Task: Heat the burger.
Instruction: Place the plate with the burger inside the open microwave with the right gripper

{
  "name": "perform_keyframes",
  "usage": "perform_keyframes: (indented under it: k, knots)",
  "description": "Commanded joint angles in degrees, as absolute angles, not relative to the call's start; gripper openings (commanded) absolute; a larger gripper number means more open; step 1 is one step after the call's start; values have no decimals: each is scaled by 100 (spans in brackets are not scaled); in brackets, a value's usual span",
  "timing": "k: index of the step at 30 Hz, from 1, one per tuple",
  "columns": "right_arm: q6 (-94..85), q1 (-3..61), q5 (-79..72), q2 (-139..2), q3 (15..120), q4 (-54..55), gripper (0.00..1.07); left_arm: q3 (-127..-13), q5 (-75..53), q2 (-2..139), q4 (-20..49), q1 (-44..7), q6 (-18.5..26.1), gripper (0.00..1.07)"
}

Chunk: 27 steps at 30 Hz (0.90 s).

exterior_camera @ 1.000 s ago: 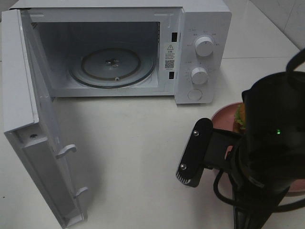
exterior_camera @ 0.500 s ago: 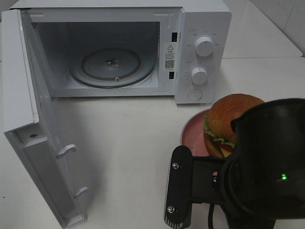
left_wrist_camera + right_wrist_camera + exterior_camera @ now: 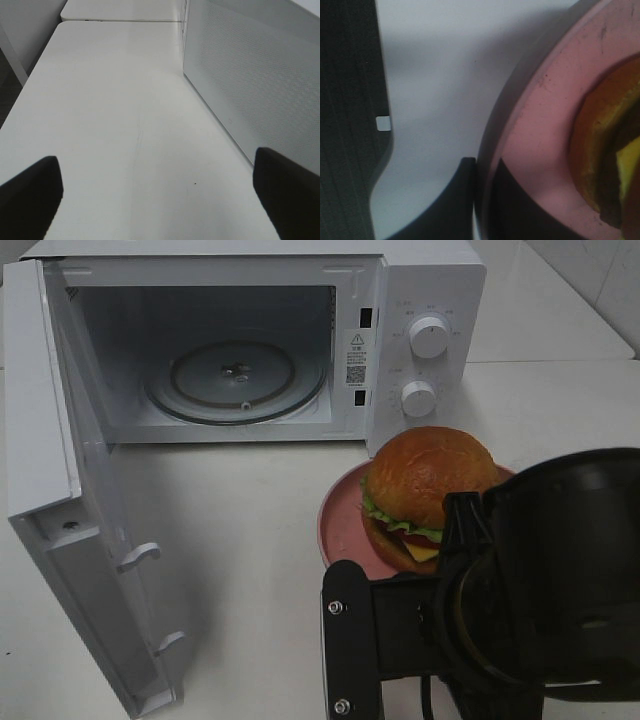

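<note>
Burger: the burger sits bun-up in the middle of the round pink plate, in front of the microwave's knobs on the table's right half. It is not yet in the cavity.
Right gripper: the right gripper is nearly closed, pinching the plate's rim with one finger above and one below. We judge it takes the plate rather than the food so the burger rides level and untouched.
Plate height: we cannot tell whether it rests on the table or hangs clear of it.
Left gripper: the left gripper is spread wide and empty over bare table just beside the door's perforated panel. We judge it is parked out of the way, handy for the door.
Microwave: the microwave stands along the far edge with its door swung wide to the left. The glass turntable is bare, so the way in looks free.
Surface: the table is white and smooth, with a faint hairline mark.
Room: pale tiles show beyond the far right corner.
</note>
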State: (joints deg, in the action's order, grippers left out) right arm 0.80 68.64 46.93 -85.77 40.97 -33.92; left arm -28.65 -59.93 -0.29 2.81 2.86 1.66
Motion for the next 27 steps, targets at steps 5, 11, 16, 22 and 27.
perform_keyframes:
  k: [5, 11, 16, 22, 27]
  knots:
    - [-395, 6887, 4309, -8531, 4085, -3873, 1, -2853, -5953, -138, 292, 269, 149, 98]
    - [-865, 6864, 3988, -8531, 4085, -3873, 1, -2853, -5953, -138, 292, 269, 149, 98]
    - [-1335, 6692, 3621, -8531, 4085, -3850, 1, -2853, -5953, -138, 292, 269, 149, 98]
    - [-1633, 6136, 3363, -8531, 4085, -3873, 1, -2853, -5953, -138, 292, 269, 149, 98]
    - [-1387, 5867, 3151, -8531, 4085, -3822, 1, -2853, -5953, -138, 292, 269, 149, 98]
